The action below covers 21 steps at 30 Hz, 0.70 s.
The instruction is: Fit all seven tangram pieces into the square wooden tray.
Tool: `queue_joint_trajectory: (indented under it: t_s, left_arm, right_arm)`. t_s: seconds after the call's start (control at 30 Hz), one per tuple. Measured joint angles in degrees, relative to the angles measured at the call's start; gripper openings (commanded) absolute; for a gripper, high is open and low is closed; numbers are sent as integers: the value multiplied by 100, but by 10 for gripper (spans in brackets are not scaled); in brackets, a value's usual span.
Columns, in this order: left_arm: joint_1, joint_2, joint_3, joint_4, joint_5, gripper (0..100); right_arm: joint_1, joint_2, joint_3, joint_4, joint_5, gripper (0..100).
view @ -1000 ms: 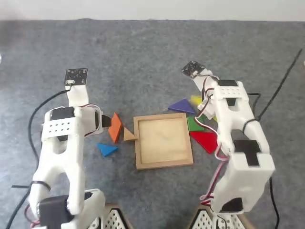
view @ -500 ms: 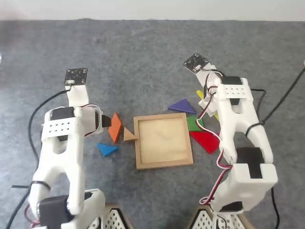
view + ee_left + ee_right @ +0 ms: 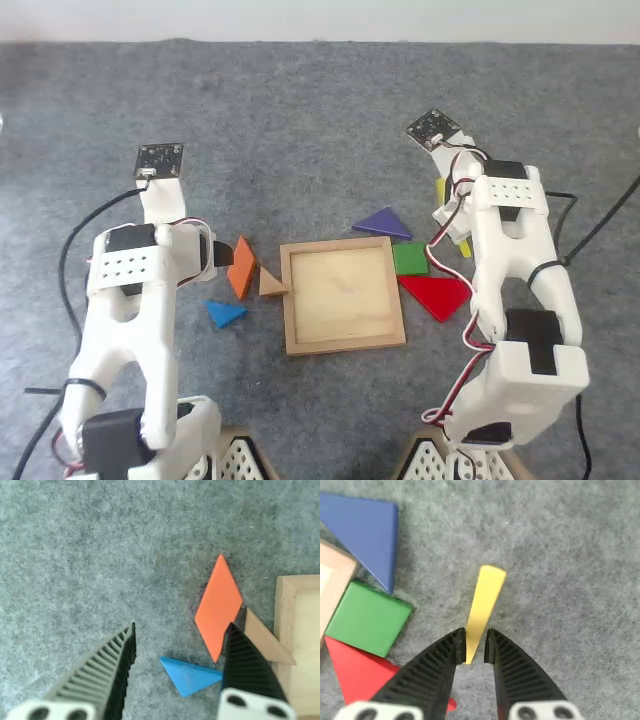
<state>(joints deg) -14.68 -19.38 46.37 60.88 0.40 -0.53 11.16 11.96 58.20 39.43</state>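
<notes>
While the right gripper is clenched on the yellow piece, which stands on edge between its fingertips, the green square, the red triangle and the dark blue triangle lie flat on the grey carpet to one side of it, towards the square wooden tray. The left gripper is released, jaws spread wide above the carpet; the light blue triangle lies between its fingers, the orange parallelogram at one fingertip, and the tan triangle just beyond, touching the tray rim
</notes>
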Motion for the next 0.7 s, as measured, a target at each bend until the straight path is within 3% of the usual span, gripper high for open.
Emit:
queue_joint_trajectory:
  t_s: [0.3, 0.47, 0.7]
  left_arm:
    - [0, 0, 0, 0, 0, 276]
    - [0, 0, 0, 0, 0, 276]
    - [0, 0, 0, 0, 0, 276]
  right_arm:
    - [-9, 193, 0, -580, -747, 187]
    - [9, 193, 0, -624, -826, 3]
    - [-44, 193, 0, -580, -888, 9]
